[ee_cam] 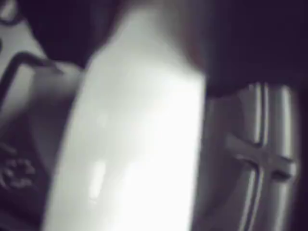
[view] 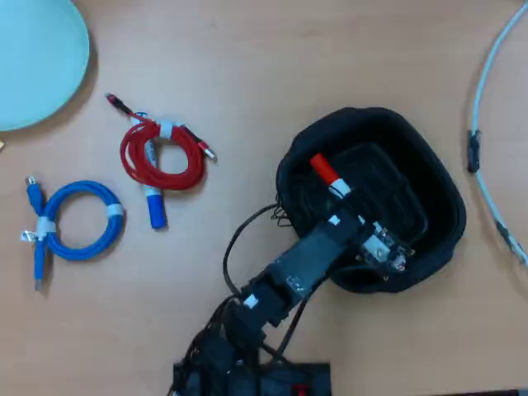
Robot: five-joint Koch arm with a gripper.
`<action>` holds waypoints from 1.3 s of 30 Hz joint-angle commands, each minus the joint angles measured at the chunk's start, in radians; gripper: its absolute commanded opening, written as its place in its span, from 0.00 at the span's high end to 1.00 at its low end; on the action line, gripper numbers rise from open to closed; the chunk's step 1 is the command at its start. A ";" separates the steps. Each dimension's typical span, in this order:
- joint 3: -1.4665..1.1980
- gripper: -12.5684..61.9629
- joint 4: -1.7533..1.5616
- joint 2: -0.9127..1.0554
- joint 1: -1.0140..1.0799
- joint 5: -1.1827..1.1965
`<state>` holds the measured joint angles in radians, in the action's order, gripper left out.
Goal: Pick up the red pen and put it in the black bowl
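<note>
Looks like a hobby desk or small office setup: a plain wood-grain surface seen from overhead, a coiled red cable and a coiled blue cable lying at the left, a pale cord curving down the right edge, loose black wires trailing off the arm.

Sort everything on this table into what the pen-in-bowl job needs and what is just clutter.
Job:
- red pen, over the bowl, at the arm's jaws
- black bowl

Clutter:
- coiled red cable
- blue-capped marker
- coiled blue cable
- turquoise plate
- pale cable
</note>
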<state>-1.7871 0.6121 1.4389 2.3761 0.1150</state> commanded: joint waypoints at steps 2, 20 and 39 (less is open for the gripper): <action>0.078 0.75 -0.084 0.008 0.002 -0.005; 0.098 0.40 -0.011 0.078 -0.091 -0.026; 0.115 0.40 0.617 0.598 -0.445 0.002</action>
<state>-1.6920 1.2287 1.9543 1.9880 0.0936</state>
